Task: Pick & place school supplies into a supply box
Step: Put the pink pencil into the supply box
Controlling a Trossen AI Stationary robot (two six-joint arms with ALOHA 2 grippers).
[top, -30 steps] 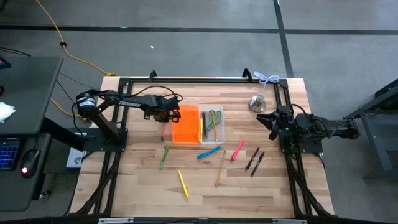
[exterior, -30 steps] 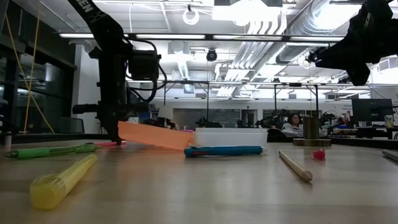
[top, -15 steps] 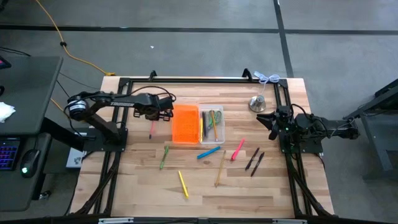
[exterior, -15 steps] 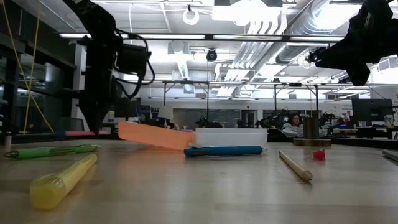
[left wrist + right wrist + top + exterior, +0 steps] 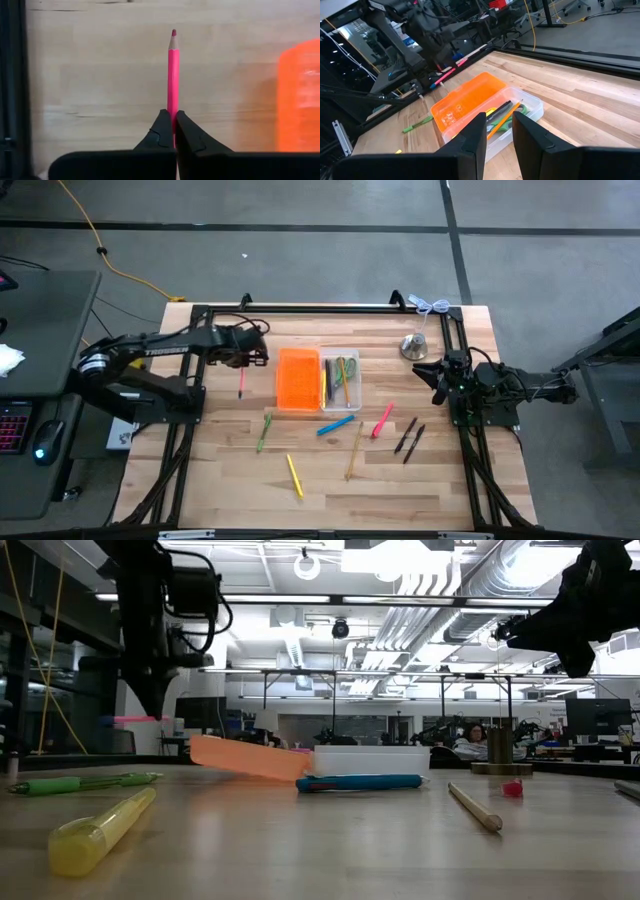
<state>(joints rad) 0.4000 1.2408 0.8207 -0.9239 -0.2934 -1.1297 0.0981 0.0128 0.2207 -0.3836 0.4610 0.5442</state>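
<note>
Robotics lab: exposed ceiling ducts, rows of workbenches.

A silver bell-shaped object is standing at the table's far right; a yellow cable is trailing across the floor.

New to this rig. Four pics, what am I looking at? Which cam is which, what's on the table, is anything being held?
It is a two-arm robot at a wooden table. One picture looks straight down, one sits at table level, and one camera rides on each wrist.

The left gripper is shut on a pink pencil, lifted off the table to the left of the supply box. That box lies open: an orange half and a clear tray already holding a few supplies.

The right gripper waits at the right edge, jaws apart, holding nothing.

Loose on the table: a green marker, a yellow pen, a blue pen, a tan pencil, a pink marker, two black pens and a silver bell-shaped object.
</note>
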